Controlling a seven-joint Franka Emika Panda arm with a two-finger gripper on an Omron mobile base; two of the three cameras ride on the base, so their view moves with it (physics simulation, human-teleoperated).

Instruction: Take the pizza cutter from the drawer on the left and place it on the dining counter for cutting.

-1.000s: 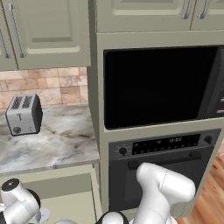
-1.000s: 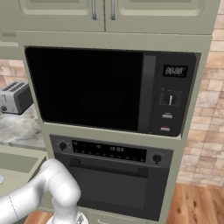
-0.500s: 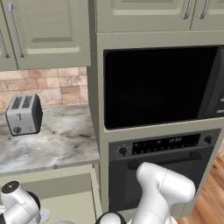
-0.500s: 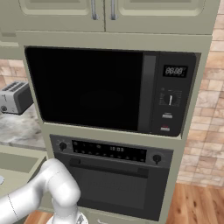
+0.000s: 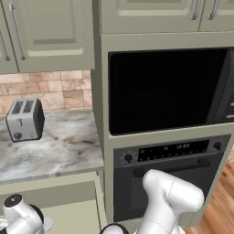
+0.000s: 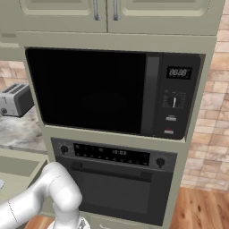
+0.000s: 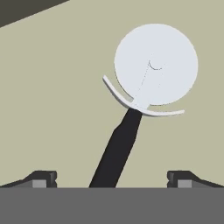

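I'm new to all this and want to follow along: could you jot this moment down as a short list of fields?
setting: kitchen, microwave over oven, toaster on the small marble counter
target: pizza cutter, lying on the olive-beige drawer floor
cutter parts: pale round wheel, black handle running toward the camera
gripper: open, fingertips on either side of the handle, not closed on it
task stage: cutter not yet picked up

A silver toaster stands on a marble surface beside a built-in black microwave, with an oven below and panelled cabinet doors above.
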